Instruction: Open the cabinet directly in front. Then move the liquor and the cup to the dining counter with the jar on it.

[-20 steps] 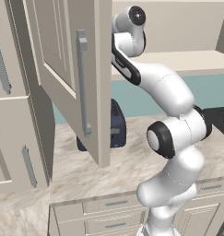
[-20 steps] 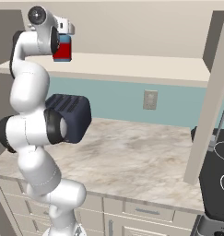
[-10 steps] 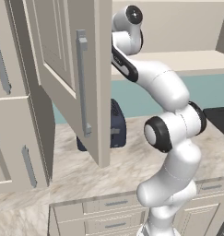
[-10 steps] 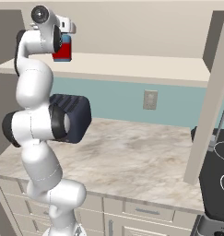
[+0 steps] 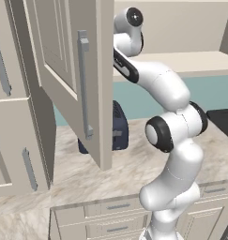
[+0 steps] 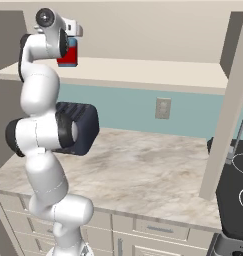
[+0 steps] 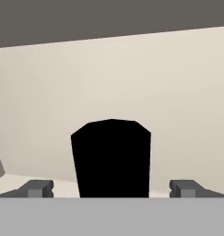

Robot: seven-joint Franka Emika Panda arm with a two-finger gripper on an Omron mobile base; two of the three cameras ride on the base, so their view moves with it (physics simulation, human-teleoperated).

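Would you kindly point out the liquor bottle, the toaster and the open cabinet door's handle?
liquor bottle [image 6: 68, 56]: right base view, red label.
toaster [image 5: 119, 129]: left base view, its side.
handle [image 5: 84, 89]: left base view, middle of the bar.

Blue liquor [image 6: 68, 54], wide red label

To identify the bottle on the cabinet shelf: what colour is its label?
Red, on the liquor; the right base view shows it best.

arm [image 5: 167, 89]: raised high, elbow bent | gripper [image 7: 111, 188]: jaws spread wide
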